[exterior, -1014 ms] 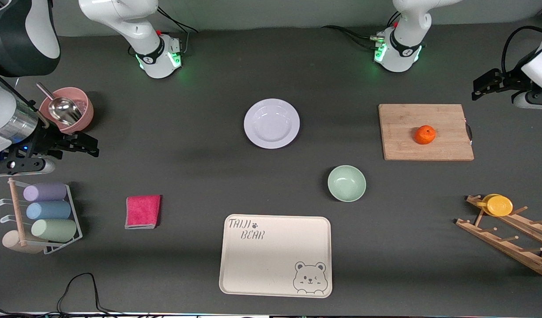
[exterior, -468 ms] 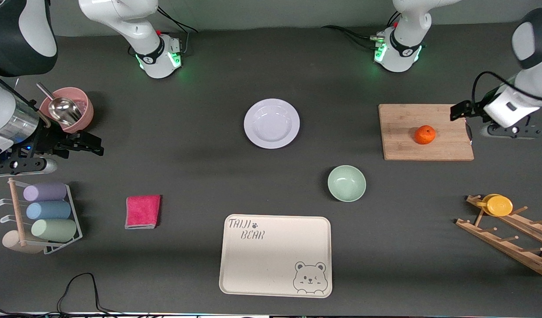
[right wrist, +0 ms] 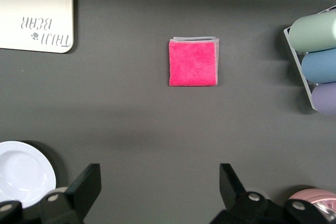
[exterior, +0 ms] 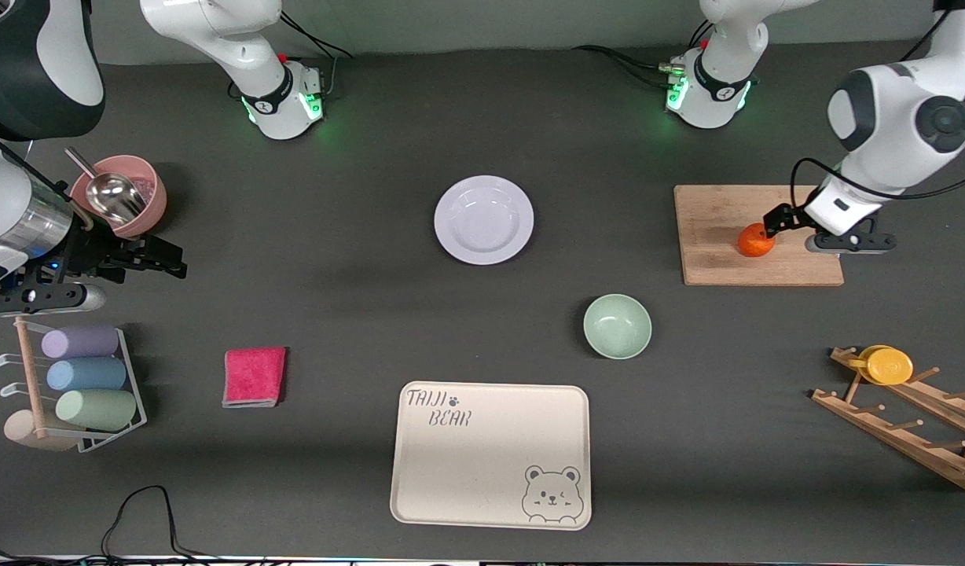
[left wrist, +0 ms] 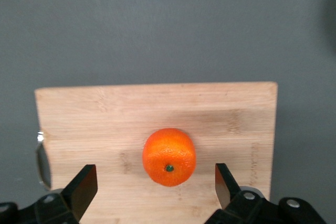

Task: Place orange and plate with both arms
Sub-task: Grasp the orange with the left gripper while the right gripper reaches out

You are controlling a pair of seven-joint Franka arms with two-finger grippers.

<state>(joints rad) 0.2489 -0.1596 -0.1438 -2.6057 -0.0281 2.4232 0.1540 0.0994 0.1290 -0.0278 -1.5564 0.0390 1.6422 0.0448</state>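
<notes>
**Desk:** What's on my screen right now?

**Me:** Front view, right side of the frame: my left end effector [exterior: 772, 222] hangs over the wooden cutting board [exterior: 718, 236], right at the orange [exterior: 754, 242]. In the left wrist view its fingers [left wrist: 84, 186] stand wide apart, one on each side of the orange [left wrist: 169, 156], not touching it. The fruit sits on the board [left wrist: 105, 124], stem end facing the wrist camera.

**Desk:** And the plate?

**Me:** The plate [exterior: 483, 219] lies flat on the bench [exterior: 357, 236], upper centre of the frame, well apart from the board. A mint-green bowl [exterior: 617, 325] sits lower in the frame, between plate and board. The bear-printed tray [exterior: 490, 454] is at bottom centre.

**Desk:** Right arm?

**Me:** The right end effector [exterior: 164, 262] hovers at the left edge of the frame, just below the pink bowl [exterior: 125, 194] with the metal scoop. Its fingers [right wrist: 86, 184] are spread apart with nothing between them. That wrist view looks down on the pink cloth [right wrist: 192, 62] and catches the plate's [right wrist: 23, 171] edge.
</notes>
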